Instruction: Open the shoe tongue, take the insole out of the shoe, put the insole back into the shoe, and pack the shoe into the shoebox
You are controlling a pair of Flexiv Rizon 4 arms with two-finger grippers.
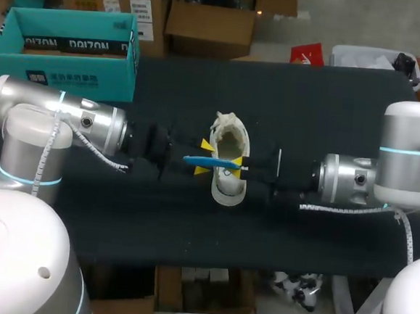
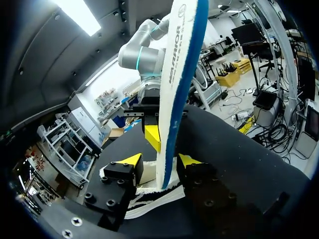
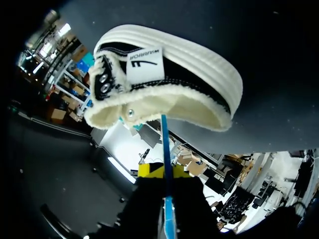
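Observation:
A white shoe with a fleecy lining (image 1: pixel 228 191) lies in the middle of the black table. Over its opening a blue-edged insole (image 1: pixel 199 161) is held on edge. My right gripper (image 1: pixel 242 168) is shut on the insole's end; the right wrist view shows the thin blue insole (image 3: pixel 164 139) clamped in that gripper (image 3: pixel 163 171), with the shoe (image 3: pixel 169 84) just ahead. My left gripper (image 2: pixel 160 160) straddles the other end of the insole (image 2: pixel 175 84). Its yellow fingertips (image 2: pixel 132 160) stand a little off each face, so it is open. The shoe (image 2: pixel 149 199) lies under them.
A teal shoebox (image 1: pixel 66 47) stands open at the table's back left corner. Bare black tabletop (image 1: pixel 330 115) lies to the right of and in front of the shoe.

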